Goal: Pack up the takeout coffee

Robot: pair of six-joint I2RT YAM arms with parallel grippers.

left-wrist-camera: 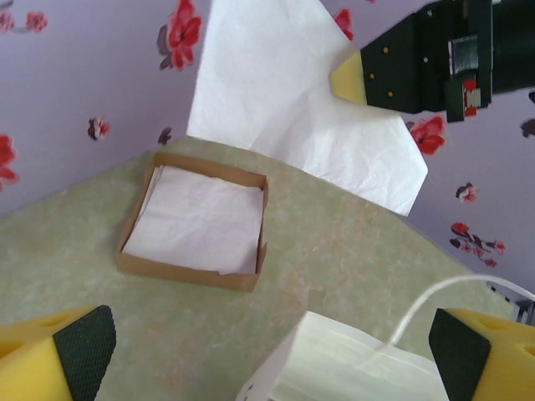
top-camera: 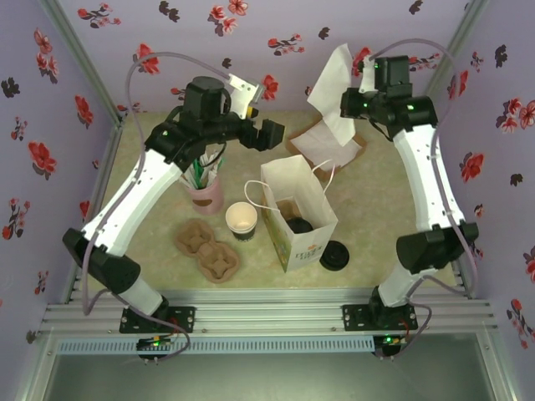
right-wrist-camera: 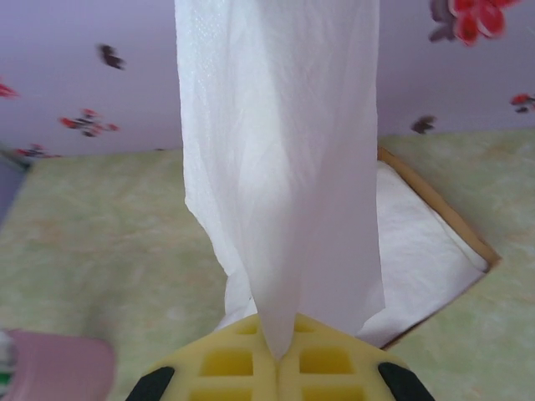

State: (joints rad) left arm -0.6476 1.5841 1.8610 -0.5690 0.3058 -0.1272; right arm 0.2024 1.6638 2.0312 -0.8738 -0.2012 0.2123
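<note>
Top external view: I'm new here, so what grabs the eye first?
A large white paper napkin is pinched in the right gripper over a shallow brown cardboard tray at the back, just right of centre. Mid-table, a white paper bag stands open beside an uncovered brown-and-white paper cup.

The walls (top-camera: 167, 50) were soft purple, with red flowers (top-camera: 94, 13) and small dark flowers (top-camera: 170, 10) printed all over them. Shiny metal posts (top-camera: 82, 58) ran up the corners where the walls met. The table (top-camera: 368, 217) top was pale green and yellow, a bit blotchy like marble. At its near edge lay grey metal rails (top-camera: 267, 316) in rows. The light was bright and even, and the shadows were faint.
</note>
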